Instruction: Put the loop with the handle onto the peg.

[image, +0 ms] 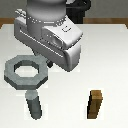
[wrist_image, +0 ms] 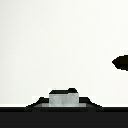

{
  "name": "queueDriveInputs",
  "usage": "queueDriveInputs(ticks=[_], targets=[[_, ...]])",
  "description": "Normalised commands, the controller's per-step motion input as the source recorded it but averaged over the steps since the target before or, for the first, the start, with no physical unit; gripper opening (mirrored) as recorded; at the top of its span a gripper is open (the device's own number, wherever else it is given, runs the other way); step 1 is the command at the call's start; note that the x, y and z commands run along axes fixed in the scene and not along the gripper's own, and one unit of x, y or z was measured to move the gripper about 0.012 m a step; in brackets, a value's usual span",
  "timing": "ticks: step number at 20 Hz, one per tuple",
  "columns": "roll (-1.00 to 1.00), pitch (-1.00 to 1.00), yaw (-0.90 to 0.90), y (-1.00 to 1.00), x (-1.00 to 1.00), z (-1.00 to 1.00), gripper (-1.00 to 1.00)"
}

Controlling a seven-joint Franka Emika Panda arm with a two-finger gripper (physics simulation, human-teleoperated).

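The loop with the handle (image: pixel 26 80) looks like a solid piece of grey metal, so I judge it to be stiff, rather heavy for its size, and a little slippery on its smooth faces; it should not bend or break. It is held in the gripper above the white bench (image: pixel 112 65), on the exterior view's left, just in front of the arm (image: pixel 50 30). The ring part (image: pixel 26 71) is thick, with eight outer corners and an eight-sided hole. The best place to take hold seems to be the handle, near the ring, because it is narrow enough for the fingers. A brown wooden block (image: pixel 95 104) stands well apart, on the exterior view's right. I can find a grey peg in the exterior view, standing just in front of the ring. The wrist view shows a grey piece (wrist_image: pixel 64 97) low in the picture, where the fingers are closed on the loop.
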Motion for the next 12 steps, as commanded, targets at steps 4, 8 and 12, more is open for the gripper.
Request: queueDriveInputs(ticks=[4, 8, 12], targets=[[0.0, 0.0, 0.0, 0.0, 0.0, -0.25, -1.0], [0.0, 0.0, 0.0, 0.0, 0.0, -1.0, -1.0], [0.0, 0.0, 0.0, 0.0, 0.0, -1.0, -1.0]])
